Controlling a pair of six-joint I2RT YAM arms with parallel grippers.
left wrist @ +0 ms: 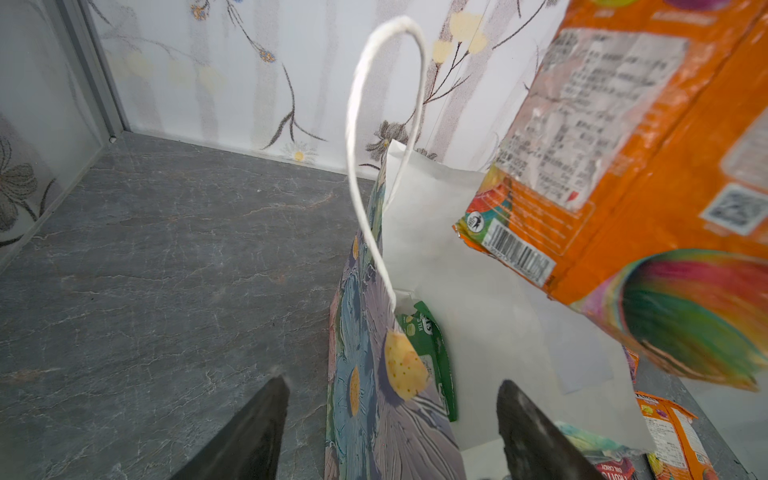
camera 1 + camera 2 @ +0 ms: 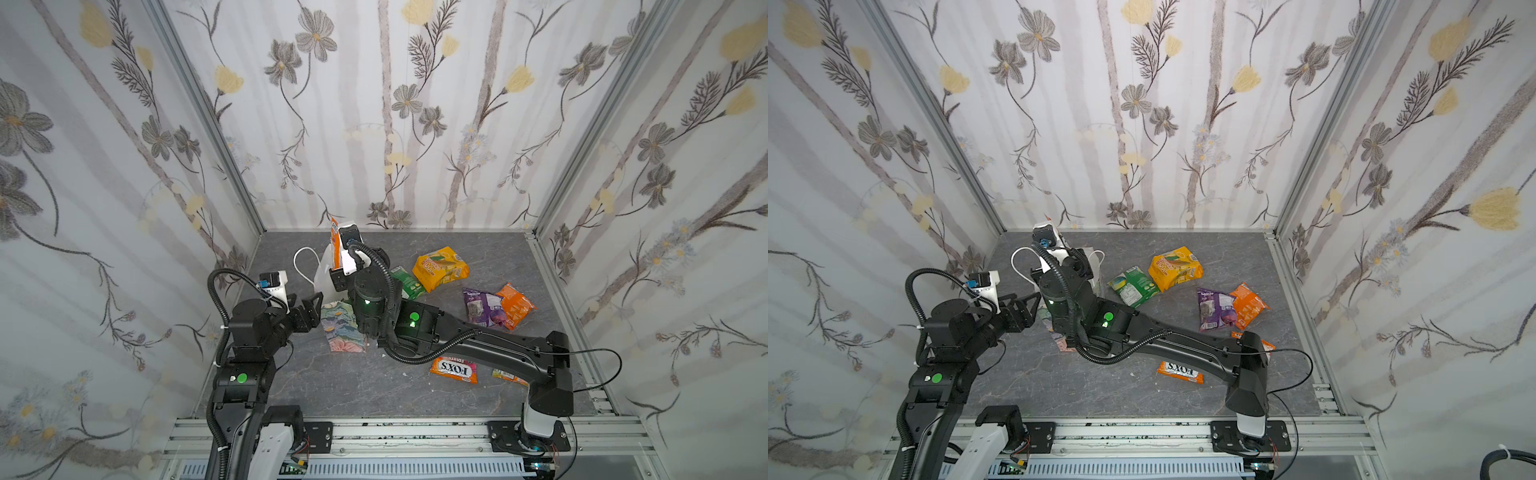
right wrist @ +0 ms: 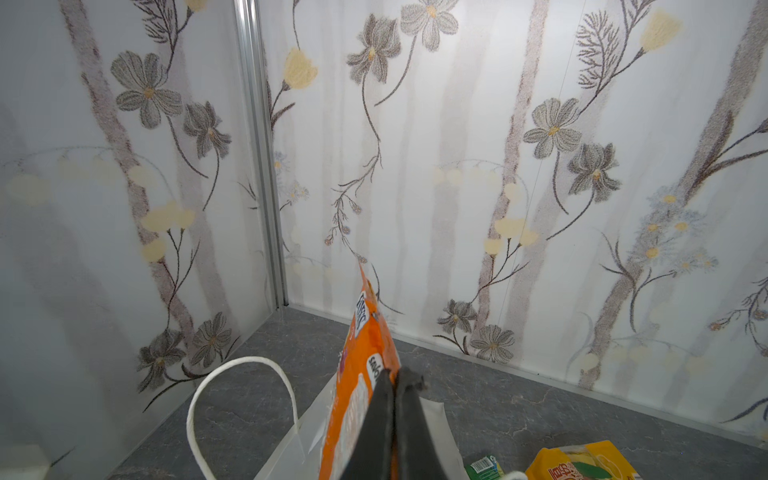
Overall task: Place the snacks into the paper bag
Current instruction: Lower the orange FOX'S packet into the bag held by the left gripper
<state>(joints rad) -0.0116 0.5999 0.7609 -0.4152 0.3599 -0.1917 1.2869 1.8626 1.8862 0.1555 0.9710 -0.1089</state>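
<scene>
While right gripper (image 3: 397,374) pinches orange packet (image 3: 353,374) above paper bag (image 2: 343,328), left gripper (image 1: 392,380) gapes astride its wall.

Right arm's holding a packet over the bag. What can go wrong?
1. The right gripper pinches the orange plastic packet by one end, tilted over the upright floral paper bag; it may catch the rim or white cord handle and land outside.
2. The left gripper straddles the bag wall, fingers apart, not clamping; a nudge could tip it.
</scene>
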